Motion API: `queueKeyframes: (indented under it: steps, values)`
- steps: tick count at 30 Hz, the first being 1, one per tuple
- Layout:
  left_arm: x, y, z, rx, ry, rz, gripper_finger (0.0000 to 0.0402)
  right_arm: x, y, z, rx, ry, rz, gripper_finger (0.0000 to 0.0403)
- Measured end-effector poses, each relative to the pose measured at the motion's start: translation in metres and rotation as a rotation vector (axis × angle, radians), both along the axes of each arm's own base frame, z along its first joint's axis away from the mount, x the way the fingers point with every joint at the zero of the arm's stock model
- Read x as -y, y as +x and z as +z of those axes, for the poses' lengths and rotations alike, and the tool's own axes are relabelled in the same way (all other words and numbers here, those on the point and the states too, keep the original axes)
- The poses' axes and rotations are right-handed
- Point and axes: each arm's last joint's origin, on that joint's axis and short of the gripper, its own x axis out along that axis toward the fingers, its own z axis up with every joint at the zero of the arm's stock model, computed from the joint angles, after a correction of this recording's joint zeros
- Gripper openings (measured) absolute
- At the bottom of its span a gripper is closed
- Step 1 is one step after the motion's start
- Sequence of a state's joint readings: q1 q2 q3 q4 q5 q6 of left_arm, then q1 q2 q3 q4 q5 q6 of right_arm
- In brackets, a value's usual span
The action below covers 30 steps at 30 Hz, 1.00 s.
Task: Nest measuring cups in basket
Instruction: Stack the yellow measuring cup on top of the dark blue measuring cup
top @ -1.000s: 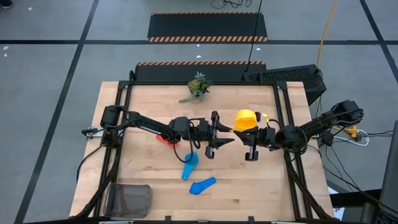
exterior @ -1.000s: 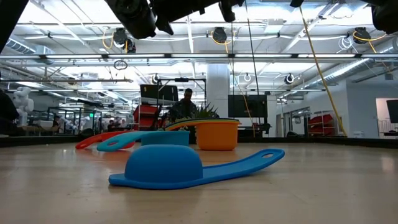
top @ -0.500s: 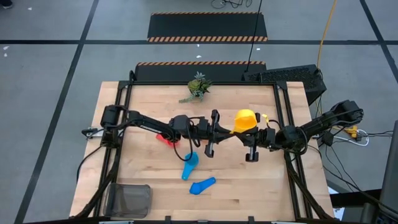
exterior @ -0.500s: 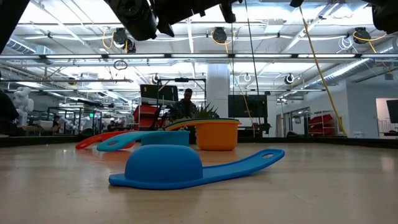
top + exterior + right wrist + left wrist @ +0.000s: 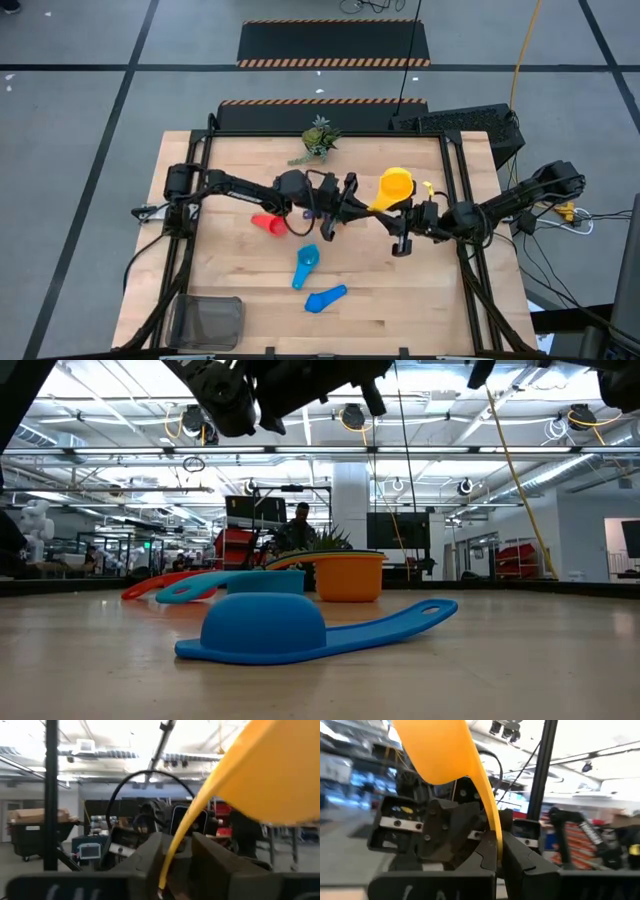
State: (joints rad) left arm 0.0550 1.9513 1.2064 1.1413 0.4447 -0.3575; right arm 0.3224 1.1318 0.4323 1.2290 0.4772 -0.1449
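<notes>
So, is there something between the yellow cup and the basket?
Partly. The yellow cup is held up between both grippers, and the basket sits at the near-left corner. The light blue cup and blue cup lie on the table between them; a raised carry should clear them.

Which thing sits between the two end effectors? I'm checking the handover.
The yellow measuring cup, seen in the high view: left end effector shut on its handle, right end effector opposite.

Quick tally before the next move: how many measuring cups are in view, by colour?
yellow cup: 1
orange cup: 1, seen only in the low view
red cup: 1
light blue cup: 1
blue cup: 1
Total: 5
</notes>
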Motion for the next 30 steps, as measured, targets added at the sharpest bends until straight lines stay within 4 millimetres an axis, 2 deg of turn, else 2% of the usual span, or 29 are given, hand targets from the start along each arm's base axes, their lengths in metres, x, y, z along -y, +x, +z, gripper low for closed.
queueKeyframes:
  steps: [5,11,14,20,24,30]
  values:
    - [-0.019,-0.017,0.006,-0.037,-0.035,-0.019,0.0006,0.004,-0.007,0.002,-0.063,0.044,-0.027,0.015]
    - [-0.036,-0.054,0.014,-0.155,0.003,0.029,0.0006,0.009,-0.023,0.008,-0.135,0.072,-0.011,0.0176]
    - [-0.041,-0.073,0.019,-0.259,0.047,0.013,0.0006,0.012,-0.032,0.01,-0.16,0.092,-0.006,0.0177]
    - [-0.037,-0.105,0.011,-0.55,0.202,-0.035,0.0006,0.019,-0.044,0.008,-0.21,0.212,-0.051,0.0179]
    - [-0.033,-0.111,0.002,-0.646,0.249,-0.055,0.0006,0.024,-0.043,0.003,-0.245,0.261,-0.063,0.0189]
    - [-0.032,-0.112,-0.001,-0.663,0.276,-0.064,0.0007,0.031,-0.037,-0.008,-0.326,0.323,0.01,0.0224]
